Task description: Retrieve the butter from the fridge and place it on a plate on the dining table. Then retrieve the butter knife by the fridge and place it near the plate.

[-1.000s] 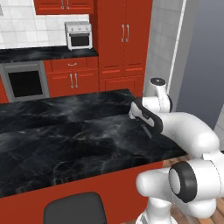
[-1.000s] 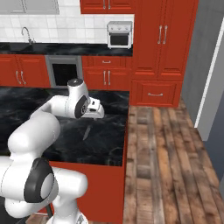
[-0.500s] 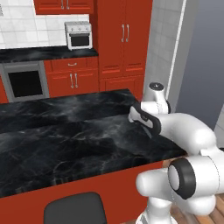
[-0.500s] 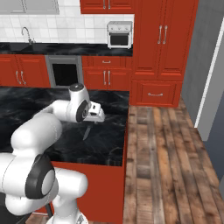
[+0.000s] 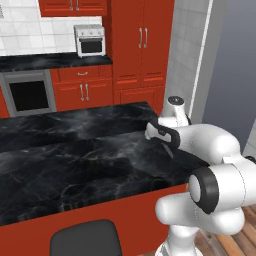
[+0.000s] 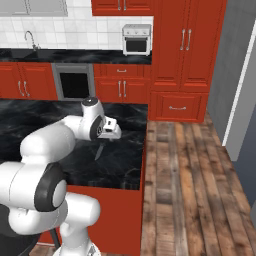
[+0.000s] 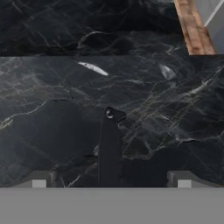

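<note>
The gripper (image 7: 111, 178) is wide open and holds nothing. It hangs over the dining table (image 5: 75, 160), near the table's 3 o'clock end. No butter or plate can be seen here, but a knife can. The robot seems to be starting out: next it must drive to the fridge, maybe the grey panel (image 5: 230, 65) at 2 o'clock, though it is cut off and hard to tell.

Glossy white rounded arm (image 5: 210, 145), black joint rings, dark-trimmed hand (image 5: 161, 136).
</note>
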{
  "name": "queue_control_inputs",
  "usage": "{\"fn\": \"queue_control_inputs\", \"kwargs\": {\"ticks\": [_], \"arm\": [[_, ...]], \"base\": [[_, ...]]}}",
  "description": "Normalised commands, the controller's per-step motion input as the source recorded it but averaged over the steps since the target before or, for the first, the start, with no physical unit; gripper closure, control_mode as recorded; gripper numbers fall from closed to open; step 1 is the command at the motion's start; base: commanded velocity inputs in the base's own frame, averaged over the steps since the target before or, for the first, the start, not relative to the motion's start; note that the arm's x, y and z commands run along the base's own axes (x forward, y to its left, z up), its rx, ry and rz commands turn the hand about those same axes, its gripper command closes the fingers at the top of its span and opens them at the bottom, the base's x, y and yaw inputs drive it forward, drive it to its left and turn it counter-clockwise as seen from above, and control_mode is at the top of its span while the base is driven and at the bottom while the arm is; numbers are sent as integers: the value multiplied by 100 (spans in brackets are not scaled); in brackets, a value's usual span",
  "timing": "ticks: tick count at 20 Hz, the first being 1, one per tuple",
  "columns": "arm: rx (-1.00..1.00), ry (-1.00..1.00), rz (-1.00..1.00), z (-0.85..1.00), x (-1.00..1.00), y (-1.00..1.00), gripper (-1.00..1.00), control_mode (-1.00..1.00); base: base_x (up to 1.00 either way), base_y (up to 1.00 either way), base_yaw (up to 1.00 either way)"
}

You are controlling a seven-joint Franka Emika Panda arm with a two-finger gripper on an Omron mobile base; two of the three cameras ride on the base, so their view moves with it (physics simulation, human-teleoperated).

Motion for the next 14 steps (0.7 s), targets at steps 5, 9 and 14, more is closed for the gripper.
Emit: {"fn": "queue_control_inputs", "kwargs": {"ticks": [5,9,14], "arm": [[0,0,0,-15,7,0,-100,-100],[0,0,0,-21,0,0,-100,-100],[0,0,0,-12,0,0,-100,-100]], "base": [[0,0,0],[0,0,0],[0,0,0]]}}
